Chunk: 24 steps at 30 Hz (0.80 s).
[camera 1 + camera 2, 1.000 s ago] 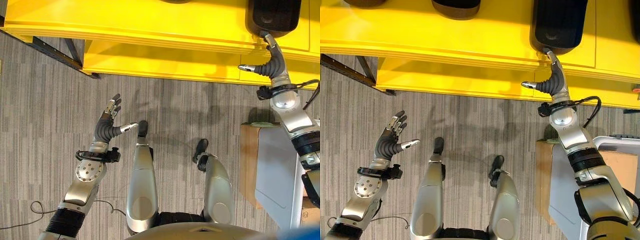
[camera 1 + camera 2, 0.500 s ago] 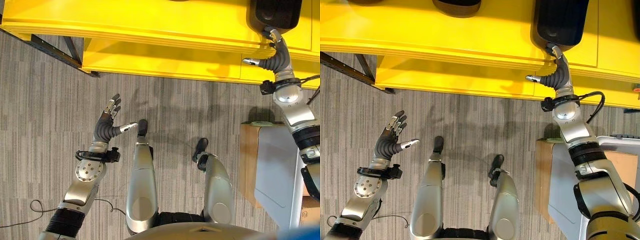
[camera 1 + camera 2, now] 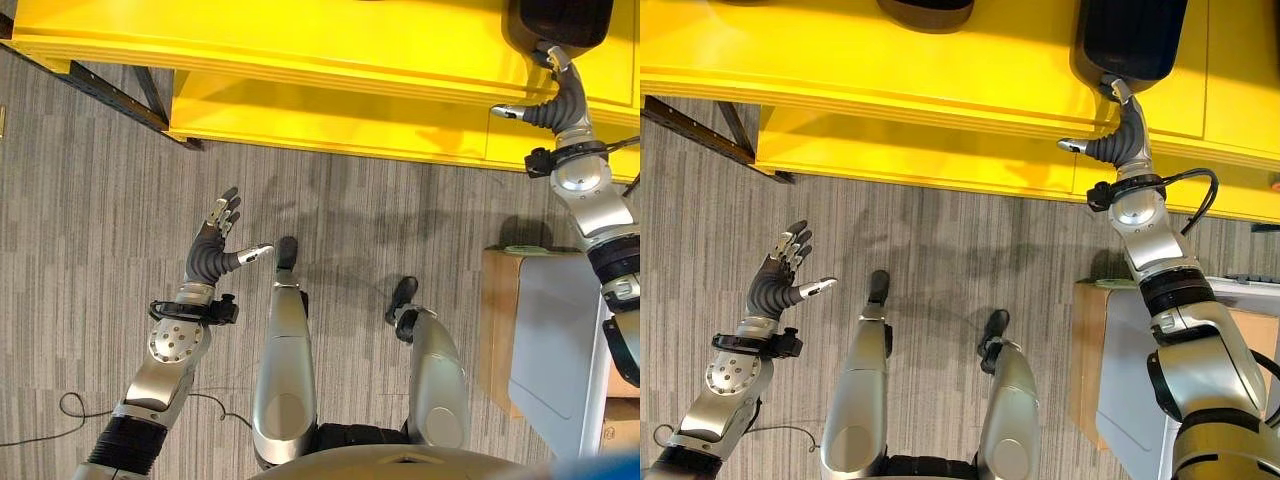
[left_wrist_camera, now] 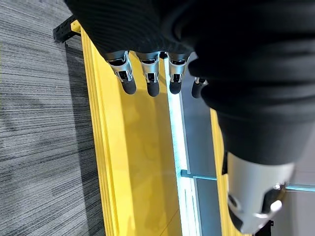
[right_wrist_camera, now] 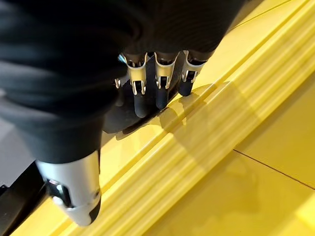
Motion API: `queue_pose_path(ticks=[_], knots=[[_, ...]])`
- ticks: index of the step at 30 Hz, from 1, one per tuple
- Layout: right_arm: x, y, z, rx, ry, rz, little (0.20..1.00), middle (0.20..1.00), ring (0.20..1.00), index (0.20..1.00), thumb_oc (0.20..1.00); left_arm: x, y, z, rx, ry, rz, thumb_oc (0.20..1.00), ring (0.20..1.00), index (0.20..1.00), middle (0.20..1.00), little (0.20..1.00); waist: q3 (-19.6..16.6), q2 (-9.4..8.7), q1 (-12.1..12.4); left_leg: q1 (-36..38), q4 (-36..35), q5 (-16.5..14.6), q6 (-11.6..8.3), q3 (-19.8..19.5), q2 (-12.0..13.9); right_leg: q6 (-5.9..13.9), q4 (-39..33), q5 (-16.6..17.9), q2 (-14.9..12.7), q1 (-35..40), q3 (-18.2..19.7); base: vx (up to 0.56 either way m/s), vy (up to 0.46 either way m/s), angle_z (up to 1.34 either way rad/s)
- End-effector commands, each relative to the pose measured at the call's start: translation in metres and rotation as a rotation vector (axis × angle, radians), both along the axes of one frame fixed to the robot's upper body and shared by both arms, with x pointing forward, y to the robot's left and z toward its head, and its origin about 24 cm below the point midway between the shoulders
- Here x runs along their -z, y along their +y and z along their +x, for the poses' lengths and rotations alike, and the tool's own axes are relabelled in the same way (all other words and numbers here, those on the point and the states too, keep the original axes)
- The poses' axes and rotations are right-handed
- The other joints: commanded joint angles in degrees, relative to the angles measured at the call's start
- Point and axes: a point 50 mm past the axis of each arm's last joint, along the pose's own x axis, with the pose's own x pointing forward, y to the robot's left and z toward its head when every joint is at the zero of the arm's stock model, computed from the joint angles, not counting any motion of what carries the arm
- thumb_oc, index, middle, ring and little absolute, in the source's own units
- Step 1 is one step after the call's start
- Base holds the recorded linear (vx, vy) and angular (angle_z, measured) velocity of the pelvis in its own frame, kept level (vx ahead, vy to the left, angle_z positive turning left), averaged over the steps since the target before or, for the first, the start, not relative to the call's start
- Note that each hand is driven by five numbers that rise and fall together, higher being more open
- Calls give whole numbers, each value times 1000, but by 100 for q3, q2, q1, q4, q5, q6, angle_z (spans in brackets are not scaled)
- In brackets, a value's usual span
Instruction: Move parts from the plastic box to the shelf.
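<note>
Up top right in the left eye view, the right hand (image 3: 556,100) has straight fingers against a black part (image 3: 560,20) on the yellow shelf (image 3: 300,50). Lower left, the left hand (image 3: 212,250) hangs open, empty. Its wrist view agrees.

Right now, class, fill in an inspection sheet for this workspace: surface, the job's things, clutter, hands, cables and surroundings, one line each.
Surface: yellow shelf, two tiers, running across the far side.
Job's things: black part lying on the shelf's top tier; a second dark part further left at the frame edge.
Clutter: nothing seen.
Hands: right hand reaches up to the shelf edge, straight fingers against the black part, thumb spread aside; left hand open over the floor, holding nothing.
Cables: nothing seen beyond the robot's own.
Surroundings: grey striped carpet; brown box with a grey panel over it on the right; dark shelf brace at left.
</note>
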Motion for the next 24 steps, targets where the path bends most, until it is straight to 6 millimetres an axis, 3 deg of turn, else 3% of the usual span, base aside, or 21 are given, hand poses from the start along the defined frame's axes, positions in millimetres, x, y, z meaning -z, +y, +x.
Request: queue_pose_path(ticks=[1, 24], knots=[[-33, -11, -2, 44, -99, 11, 1000, 1000, 1000, 1000, 1000, -14, 7, -11, -7, -77, 3, 1000, 1000, 1000, 1000, 1000, -196, -42, 10, -30, 493, -636, 238, 90, -68, 0, -337, 400, 61, 187, 334, 0, 0, 0], [-56, -24, 4, 130, -108, 22, 1000, 1000, 1000, 1000, 1000, -17, 7, -9, 8, -80, 7, 1000, 1000, 1000, 1000, 1000, -196, 48, 60, -38, 438, -581, 224, 65, -68, 2, -286, 377, 89, 123, 334, 0, 0, 0]])
